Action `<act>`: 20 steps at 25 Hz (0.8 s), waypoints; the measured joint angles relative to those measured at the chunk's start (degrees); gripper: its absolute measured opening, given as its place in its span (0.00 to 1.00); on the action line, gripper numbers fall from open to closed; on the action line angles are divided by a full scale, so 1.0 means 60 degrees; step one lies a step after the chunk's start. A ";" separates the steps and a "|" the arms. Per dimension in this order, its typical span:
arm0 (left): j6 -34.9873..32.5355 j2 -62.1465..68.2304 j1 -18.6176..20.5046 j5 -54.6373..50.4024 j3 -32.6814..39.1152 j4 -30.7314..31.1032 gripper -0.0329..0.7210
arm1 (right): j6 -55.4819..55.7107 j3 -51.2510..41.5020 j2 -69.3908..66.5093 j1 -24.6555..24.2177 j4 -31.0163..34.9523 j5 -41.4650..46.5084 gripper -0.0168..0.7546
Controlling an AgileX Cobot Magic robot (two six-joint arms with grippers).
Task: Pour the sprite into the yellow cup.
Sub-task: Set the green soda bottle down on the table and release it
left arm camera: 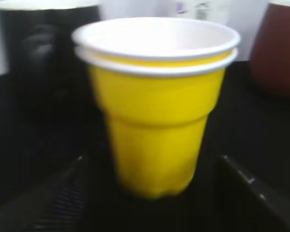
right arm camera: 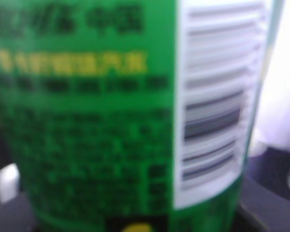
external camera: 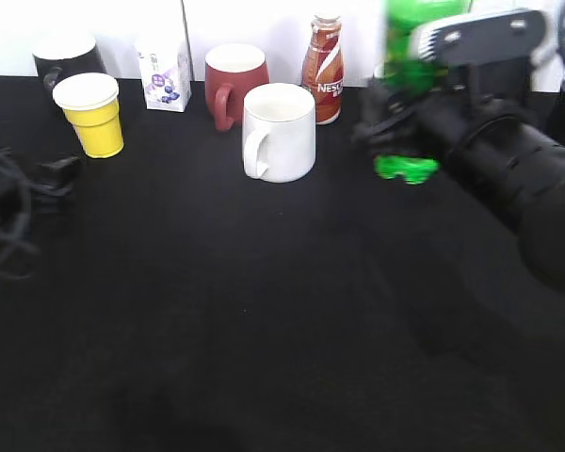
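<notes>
The sprite, a bright-green bottle, is held up off the table at the right, mostly hidden behind my right arm. It fills the right wrist view with its green label and barcode. My right gripper is closed around its body, with a finger at each side. The yellow cup, with a white rim and white inside, stands upright at the back left. In the left wrist view the cup is close ahead. My left gripper is open and still short of the cup, not touching; it also shows in the exterior view.
A white mug, a dark red mug, a brown Nestle bottle, a small white carton and a black mug stand along the back of the black table.
</notes>
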State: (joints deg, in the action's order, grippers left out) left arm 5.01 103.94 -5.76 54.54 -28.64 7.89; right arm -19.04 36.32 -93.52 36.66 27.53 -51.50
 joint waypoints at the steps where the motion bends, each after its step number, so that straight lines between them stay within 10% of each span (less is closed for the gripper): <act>1: 0.0000 -0.0993 0.0000 -0.0873 0.0280 0.0095 0.84 | -0.0223 0.0000 0.0000 -0.0037 0.0445 -0.0029 0.59; 9: 0.0116 -0.8716 -0.0718 -0.8857 0.0507 0.0162 0.83 | 0.0707 0.0672 -0.1004 -0.2457 0.0278 -0.0631 0.59; 20: 0.0127 -0.9353 -0.1335 -1.0421 0.0507 -0.0479 0.82 | 0.1794 0.2170 -0.4318 -0.2887 -0.0226 -0.1831 0.59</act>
State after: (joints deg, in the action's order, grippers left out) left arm 5.78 47.82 -13.77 -7.99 -25.60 5.01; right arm -8.28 49.34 -119.43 19.34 26.17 -62.48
